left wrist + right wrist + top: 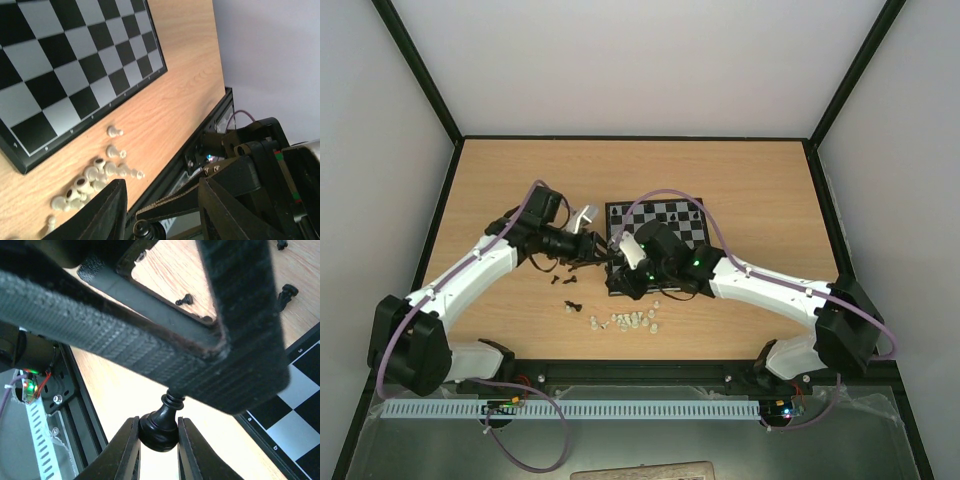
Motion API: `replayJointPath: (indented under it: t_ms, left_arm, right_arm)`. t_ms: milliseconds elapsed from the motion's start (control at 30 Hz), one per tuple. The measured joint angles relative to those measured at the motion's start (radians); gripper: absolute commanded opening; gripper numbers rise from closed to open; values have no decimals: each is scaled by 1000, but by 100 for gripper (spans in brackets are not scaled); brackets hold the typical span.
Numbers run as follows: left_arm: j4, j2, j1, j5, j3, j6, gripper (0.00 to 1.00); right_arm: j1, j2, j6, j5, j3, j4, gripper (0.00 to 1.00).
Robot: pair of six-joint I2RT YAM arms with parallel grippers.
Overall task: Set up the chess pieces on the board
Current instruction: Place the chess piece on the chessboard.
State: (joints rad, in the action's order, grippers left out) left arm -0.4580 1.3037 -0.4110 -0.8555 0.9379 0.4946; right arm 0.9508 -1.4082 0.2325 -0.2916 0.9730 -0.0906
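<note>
My right gripper (158,426) is shut on the base of a black chess piece (161,426) and holds it above the wood, just off the board (655,204) at its near left corner. My left gripper (162,212) is open, with its jaws wide on either side of that same piece (145,231). One of its fingers (240,315) fills the top of the right wrist view and hides the piece's head. In the top view both grippers meet, left (603,257) against right (617,268). A few black pieces (672,215) stand on the board's far rows.
Loose black pieces (567,281) lie on the wooden table left of the board, some of them in the right wrist view (185,300). A cluster of whitish pieces (628,321) lies near the front edge, also in the left wrist view (92,177). The black front rail (640,368) runs in front of them.
</note>
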Motion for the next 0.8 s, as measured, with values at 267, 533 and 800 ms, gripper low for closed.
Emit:
replayJointPath:
  t_ms: [267, 533, 800]
  left_arm:
    - [-73, -28, 11, -45, -50, -40, 41]
    - [-86, -27, 18, -58, -71, -48, 40]
    - [-73, 5, 18, -64, -71, -47, 40]
  right_arm:
    - [19, 5, -8, 77, 0, -27, 15]
    - [19, 8, -13, 110, 0, -32, 15]
    - [25, 8, -24, 97, 0, -40, 15]
